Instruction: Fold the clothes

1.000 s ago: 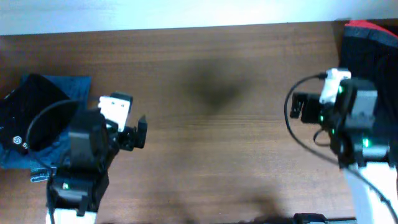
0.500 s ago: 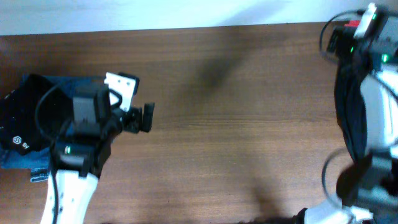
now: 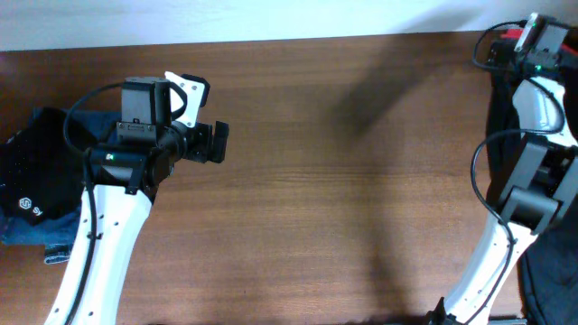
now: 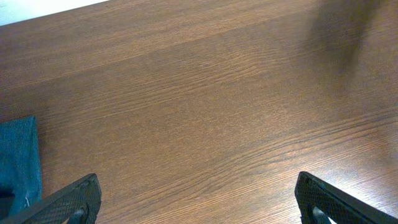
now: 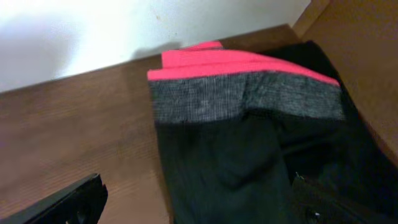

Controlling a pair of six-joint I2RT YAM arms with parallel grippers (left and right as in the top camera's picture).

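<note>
Black trousers (image 5: 249, 168) with a red and grey waistband (image 5: 242, 93) lie at the table's far right corner; in the overhead view only a sliver of the red band (image 3: 513, 34) shows beside the arm. My right gripper (image 5: 199, 211) hangs over them, open, its left fingertip over bare wood and its right one over the black cloth, with nothing held. At the left edge lie a black garment (image 3: 36, 171) and blue denim jeans (image 3: 36, 230). My left gripper (image 3: 215, 143) is open over bare wood to their right; a denim corner (image 4: 15, 162) shows in its wrist view.
The brown wooden table (image 3: 343, 208) runs up to a white wall (image 3: 271, 18) at the back. The right arm's white links and looped cables (image 3: 506, 181) stand along the right edge.
The right arm has swung from the right side up to the far right corner, over the trousers' waistband. The left arm has stretched farther up the table and slightly right. Both grippers stayed open.
</note>
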